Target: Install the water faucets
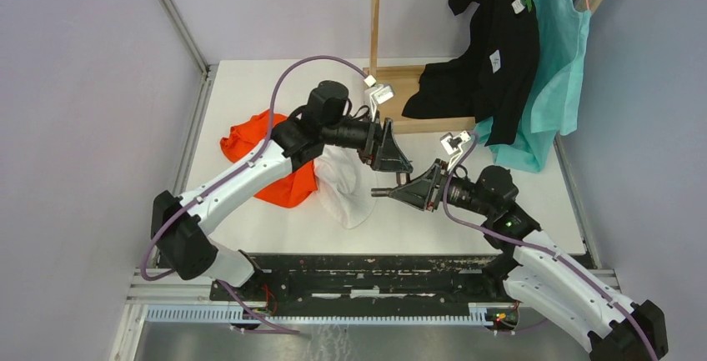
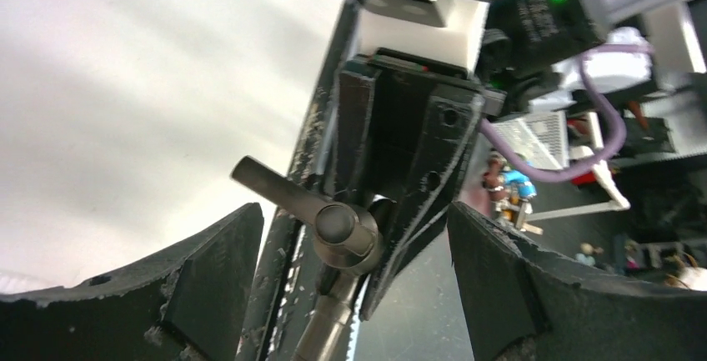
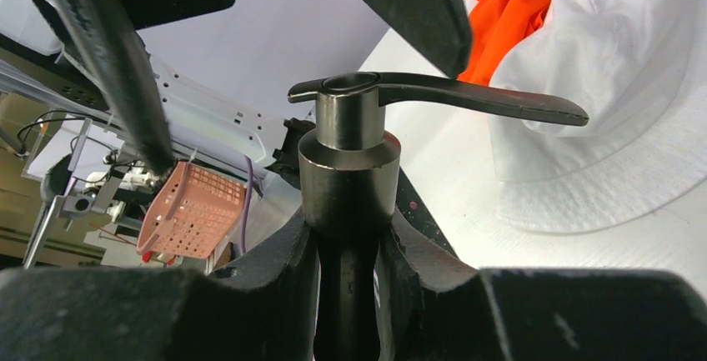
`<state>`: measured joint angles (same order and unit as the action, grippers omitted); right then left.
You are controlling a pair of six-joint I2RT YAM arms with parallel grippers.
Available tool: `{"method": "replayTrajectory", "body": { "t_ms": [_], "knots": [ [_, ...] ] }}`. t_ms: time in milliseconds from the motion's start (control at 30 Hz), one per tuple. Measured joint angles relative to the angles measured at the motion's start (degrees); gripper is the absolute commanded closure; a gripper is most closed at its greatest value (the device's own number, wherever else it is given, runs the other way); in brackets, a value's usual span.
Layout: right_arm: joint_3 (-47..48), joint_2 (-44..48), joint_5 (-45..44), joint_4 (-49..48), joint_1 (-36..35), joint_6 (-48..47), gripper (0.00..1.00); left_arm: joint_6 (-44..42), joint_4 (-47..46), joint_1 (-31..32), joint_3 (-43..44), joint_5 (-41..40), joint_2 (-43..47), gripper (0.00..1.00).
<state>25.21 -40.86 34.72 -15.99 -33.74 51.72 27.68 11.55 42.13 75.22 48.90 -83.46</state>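
A dull grey metal water faucet (image 3: 350, 152) with a long flat lever handle is held level between my right gripper's (image 3: 350, 244) jaws, which are shut on its stem. In the top view the faucet (image 1: 382, 192) sticks out leftward from the right gripper (image 1: 417, 190), above the table's middle. My left gripper (image 2: 354, 221) is open, its fingers on either side of the faucet's top (image 2: 346, 232) without touching it. The left fingers (image 3: 417, 2) show above the lever in the right wrist view. From above, the left gripper (image 1: 392, 157) sits just above and behind the faucet.
An orange cloth (image 1: 267, 157) and a white cloth (image 1: 346, 190) lie under the left arm. A wooden board (image 1: 408, 94) with an upright post (image 1: 375, 11) stands at the back. Black (image 1: 483, 52) and teal (image 1: 550, 69) garments hang at the back right.
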Motion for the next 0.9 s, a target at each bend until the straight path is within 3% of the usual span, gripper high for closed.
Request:
{"method": "replayTrajectory", "body": {
  "t_ms": [200,500,633,800,900],
  "knots": [
    [0.24,0.04,-0.42,3.69,0.0,-1.75,0.99,-2.51,9.4,3.17,2.75,-10.6,-0.66,0.32],
    [0.33,0.04,-1.09,5.25,0.0,-2.56,0.99,2.49,10.12,5.77,2.69,-18.62,-0.66,0.51],
    [0.76,0.04,-1.33,5.88,0.0,-2.78,0.99,3.3,11.67,6.71,2.71,-22.56,-0.66,0.45],
    [1.03,0.04,-1.88,7.39,0.0,-3.85,0.99,5.38,13.57,7.65,2.73,-28.63,-0.66,0.29],
    [1.18,0.44,-2.89,8.7,0.0,-5.22,0.99,6.69,14.73,8.17,2.8,-31.61,-0.83,0.27]
  ]
}}
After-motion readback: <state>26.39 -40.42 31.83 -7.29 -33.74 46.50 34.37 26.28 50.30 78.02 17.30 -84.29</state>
